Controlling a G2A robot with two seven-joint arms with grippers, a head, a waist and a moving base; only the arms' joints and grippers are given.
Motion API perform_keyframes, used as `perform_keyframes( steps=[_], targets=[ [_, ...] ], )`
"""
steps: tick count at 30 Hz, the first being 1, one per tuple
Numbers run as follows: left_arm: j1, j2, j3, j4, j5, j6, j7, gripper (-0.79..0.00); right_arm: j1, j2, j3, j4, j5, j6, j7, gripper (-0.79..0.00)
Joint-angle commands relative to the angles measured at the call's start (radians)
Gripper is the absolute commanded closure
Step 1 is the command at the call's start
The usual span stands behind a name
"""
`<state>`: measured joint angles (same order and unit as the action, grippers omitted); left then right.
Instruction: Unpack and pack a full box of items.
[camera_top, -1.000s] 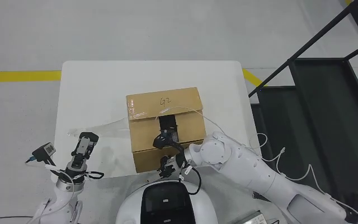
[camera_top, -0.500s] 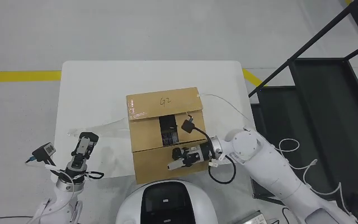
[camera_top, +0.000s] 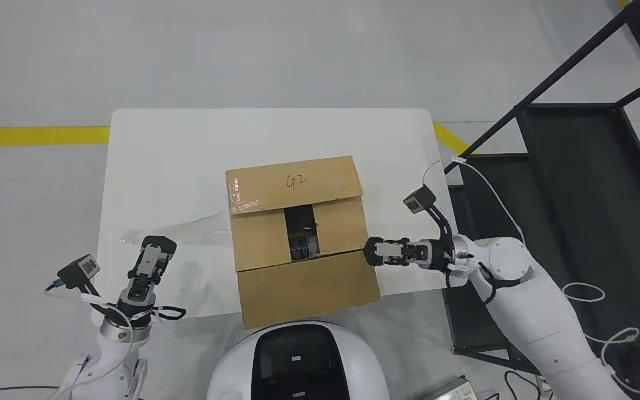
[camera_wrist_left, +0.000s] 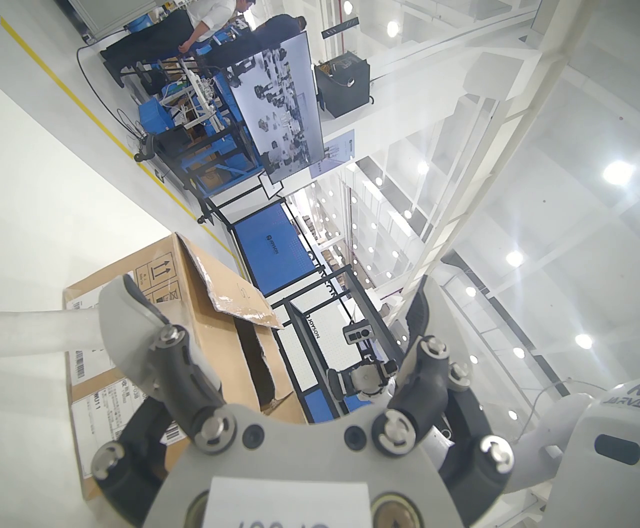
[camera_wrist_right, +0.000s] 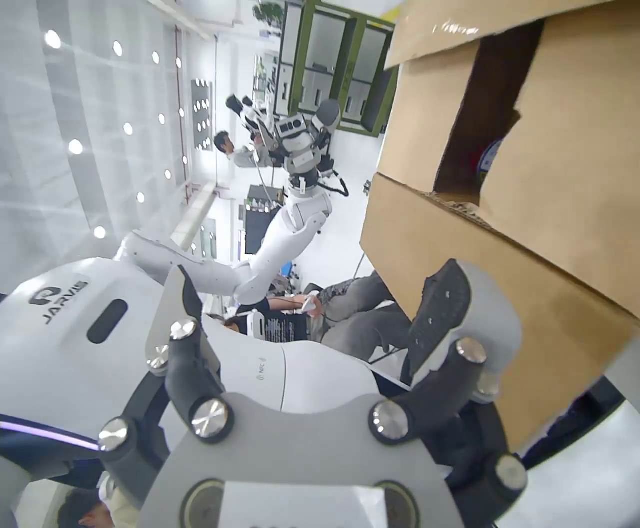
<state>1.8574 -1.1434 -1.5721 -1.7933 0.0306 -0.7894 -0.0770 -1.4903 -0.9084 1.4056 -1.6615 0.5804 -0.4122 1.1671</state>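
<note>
The right pincer (camera_top: 371, 250) (camera_wrist_right: 312, 280) hangs with its fingers spread and nothing between them, just beside the right-hand side of the cardboard box (camera_top: 330, 225) (camera_wrist_right: 525, 280), level with the near flap. The left pincer (camera_top: 152, 256) (camera_wrist_left: 272, 295) is likewise spread and empty, well apart from the box, over the near left corner of the bench (camera_top: 170, 160). A clear strip of film (camera_top: 185, 228) lies between it and the box. The box stands mid-bench, flaps mostly down, with dark items (camera_top: 301, 235) showing through the gap.
</note>
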Motion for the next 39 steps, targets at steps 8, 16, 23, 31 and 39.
perform_keyframes(
  steps=[8, 16, 23, 31, 39],
  targets=[
    [0.004, 0.022, 0.02, -0.088, -0.109, -0.084, -0.292, -0.785, -0.021, 0.003, 0.03, 0.02, 0.053, -0.019, 0.024, -0.785],
    [-0.089, 0.038, 0.056, -0.092, -0.201, -0.024, -0.465, -0.785, -0.021, 0.003, 0.03, 0.02, 0.053, -0.019, 0.024, -0.785],
    [-0.181, 0.055, 0.074, -0.063, -0.247, -0.013, -0.665, -0.785, -0.021, 0.003, 0.03, 0.02, 0.053, -0.019, 0.024, -0.785],
    [-0.217, 0.064, 0.072, -0.044, -0.292, 0.028, -0.742, -0.785, -0.021, 0.003, 0.03, 0.02, 0.053, -0.019, 0.024, -0.785],
    [-0.217, 0.064, 0.072, -0.044, -0.292, 0.028, -0.742, -0.785, -0.021, 0.003, 0.03, 0.02, 0.053, -0.019, 0.024, -0.785]
  ],
)
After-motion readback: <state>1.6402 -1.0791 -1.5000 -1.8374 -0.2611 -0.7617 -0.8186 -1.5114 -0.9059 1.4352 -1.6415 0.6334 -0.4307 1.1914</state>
